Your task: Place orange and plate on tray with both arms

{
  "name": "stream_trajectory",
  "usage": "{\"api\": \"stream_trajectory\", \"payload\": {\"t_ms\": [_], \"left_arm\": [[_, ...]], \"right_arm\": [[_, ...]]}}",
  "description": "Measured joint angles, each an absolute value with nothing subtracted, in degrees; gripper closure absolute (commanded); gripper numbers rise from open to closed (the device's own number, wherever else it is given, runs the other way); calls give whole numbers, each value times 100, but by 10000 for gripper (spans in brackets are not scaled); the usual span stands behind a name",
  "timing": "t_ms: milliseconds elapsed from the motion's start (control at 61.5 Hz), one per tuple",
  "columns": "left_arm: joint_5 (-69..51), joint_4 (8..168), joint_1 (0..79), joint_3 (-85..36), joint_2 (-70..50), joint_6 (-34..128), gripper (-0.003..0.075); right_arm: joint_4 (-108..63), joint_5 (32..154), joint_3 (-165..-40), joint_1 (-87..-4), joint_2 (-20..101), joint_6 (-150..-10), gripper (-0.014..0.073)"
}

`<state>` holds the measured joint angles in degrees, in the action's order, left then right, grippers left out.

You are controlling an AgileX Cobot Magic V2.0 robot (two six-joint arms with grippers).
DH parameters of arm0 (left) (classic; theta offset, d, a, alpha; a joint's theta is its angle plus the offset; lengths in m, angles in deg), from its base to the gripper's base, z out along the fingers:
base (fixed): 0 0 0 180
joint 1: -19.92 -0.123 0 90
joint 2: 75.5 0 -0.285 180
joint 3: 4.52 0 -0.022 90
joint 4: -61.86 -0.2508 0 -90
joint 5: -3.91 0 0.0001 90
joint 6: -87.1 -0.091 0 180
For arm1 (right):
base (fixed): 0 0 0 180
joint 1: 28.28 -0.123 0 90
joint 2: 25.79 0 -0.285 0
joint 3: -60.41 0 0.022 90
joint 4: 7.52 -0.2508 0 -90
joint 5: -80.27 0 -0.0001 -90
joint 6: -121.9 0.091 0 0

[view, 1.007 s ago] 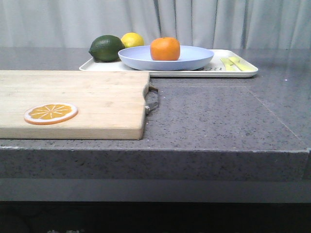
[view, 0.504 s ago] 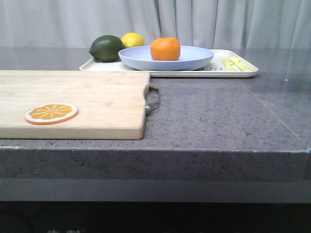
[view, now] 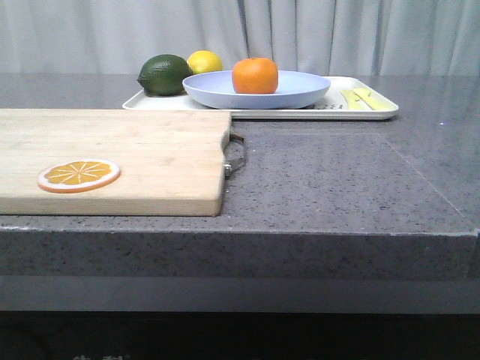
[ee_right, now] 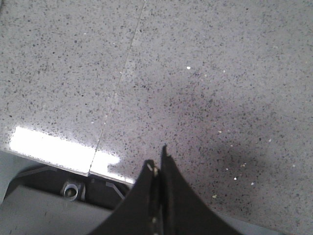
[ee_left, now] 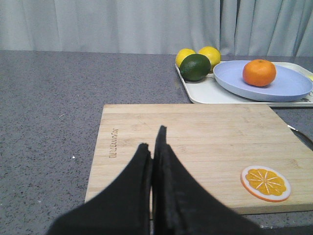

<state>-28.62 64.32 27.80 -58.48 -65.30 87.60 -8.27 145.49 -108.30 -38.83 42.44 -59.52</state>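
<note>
The orange point(view: 255, 75) sits in the pale blue plate point(view: 300, 91), and the plate rests on the cream tray point(view: 375, 114) at the back of the counter. The left wrist view shows the orange point(ee_left: 259, 72), the plate point(ee_left: 288, 88) and the tray point(ee_left: 205, 95) too. My left gripper point(ee_left: 152, 142) is shut and empty, above the near part of the wooden cutting board point(ee_left: 205, 137), far from the tray. My right gripper point(ee_right: 157, 159) is shut and empty, over bare grey counter near its edge. Neither gripper shows in the front view.
A dark green fruit point(view: 165, 74) and a yellow lemon point(view: 205, 61) sit on the tray's left end; the left wrist view shows two lemons point(ee_left: 198, 54). A yellow object point(view: 367, 99) lies on its right end. An orange slice point(view: 79, 175) lies on the cutting board point(view: 150, 150).
</note>
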Motion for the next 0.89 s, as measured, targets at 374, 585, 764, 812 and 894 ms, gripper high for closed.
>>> {"api": "stream_trajectory", "payload": {"t_ms": [374,585,764,812,894], "left_arm": [[-2851,6432,2780,-5848,-6530,8760,738],[-2851,6432,2780,-5848,-6530,8760,738],[-2851,6432,2780,-5848,-6530,8760,738],[-2851,6432,2780,-5848,-6530,8760,738],[-2851,6432,2780,-5848,-6530,8760,738]], "right_arm": [[-827,11734,-8019,-3883,867,-5952,706],[-827,11104,-7398,-3883,-99,-5952,706],[-827,11092,-7357,-3883,-221,-5952,706],[-827,11085,-7357,-3883,-221,-5952,706],[-827,11085,-7357,-3883,-221,-5952,706]]}}
